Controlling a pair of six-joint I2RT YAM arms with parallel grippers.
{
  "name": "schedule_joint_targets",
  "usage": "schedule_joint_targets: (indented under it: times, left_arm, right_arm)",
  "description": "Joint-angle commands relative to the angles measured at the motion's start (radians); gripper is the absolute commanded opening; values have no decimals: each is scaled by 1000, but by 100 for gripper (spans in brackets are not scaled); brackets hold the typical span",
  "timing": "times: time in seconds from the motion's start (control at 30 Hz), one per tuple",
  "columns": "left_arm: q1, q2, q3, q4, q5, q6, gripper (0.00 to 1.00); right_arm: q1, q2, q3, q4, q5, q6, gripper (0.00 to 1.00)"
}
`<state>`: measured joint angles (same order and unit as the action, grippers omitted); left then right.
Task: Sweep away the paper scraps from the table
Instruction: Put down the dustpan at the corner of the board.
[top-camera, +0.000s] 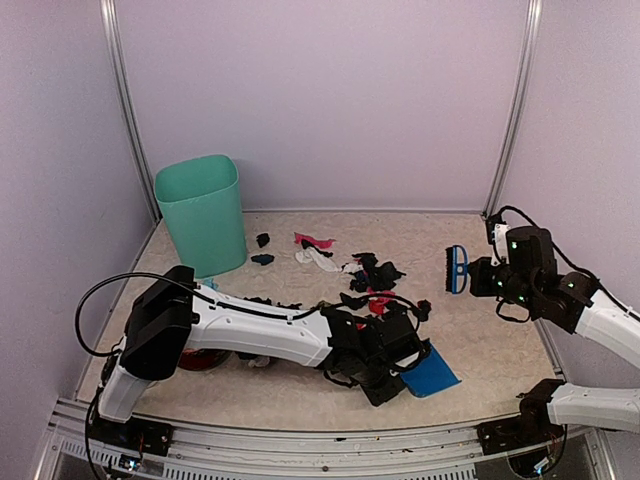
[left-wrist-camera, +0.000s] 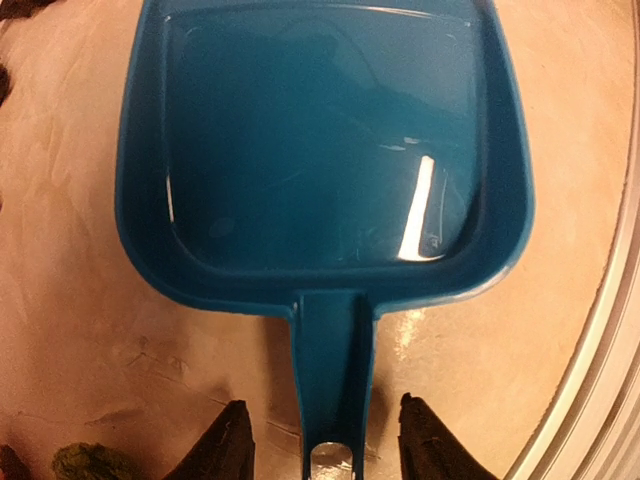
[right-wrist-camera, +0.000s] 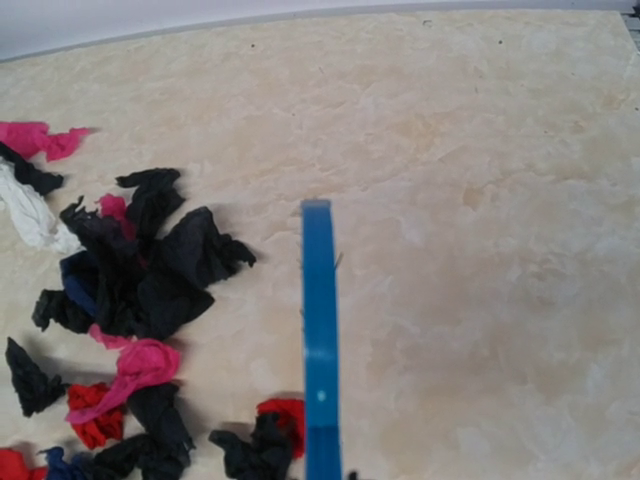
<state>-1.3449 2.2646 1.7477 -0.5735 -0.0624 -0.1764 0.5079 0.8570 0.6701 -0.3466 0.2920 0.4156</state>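
Top view: paper scraps (top-camera: 372, 275) litter the middle of the table (top-camera: 490, 350), with a green bin (top-camera: 203, 215) at back left. To their right, the right gripper (top-camera: 478, 275) is clamped on a blue brush (top-camera: 457, 268).
Left wrist view: the left gripper (left-wrist-camera: 328, 432) has its jaws apart, flanking the handle of the blue dustpan (left-wrist-camera: 320, 150).
Right wrist view: the scraps lie left of the brush.

The dustpan (top-camera: 440, 375) is half covered from above by the left gripper (top-camera: 398, 378). The brush (right-wrist-camera: 318, 300) and some scraps (right-wrist-camera: 150, 270) are cut off by picture edges.
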Motion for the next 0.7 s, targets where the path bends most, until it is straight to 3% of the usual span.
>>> schedule_joint_targets:
  times: [0.0,0.07,0.23,0.47,0.67]
  left_arm:
    - [-5,-54,-68,71,-51,-13,56]
    - [-16,-92,-127,127,-75,-14,67]
    - [-37,-199,-312,330,-108,-24,79]
    - [-44,-285,-550,655,-109,-33,80]
    - [-37,-253,-621,821,-82,-32,77]
  right_arm:
    - [-14,-24,-10,20,-13,5,0]
    - [-13,-30,-10,20,-18,6,0]
    - [-14,-47,-18,20,-36,9,0]
    - [-15,-56,-27,30,-69,15,0]
    - [-15,-66,-23,19,-85,17,0]
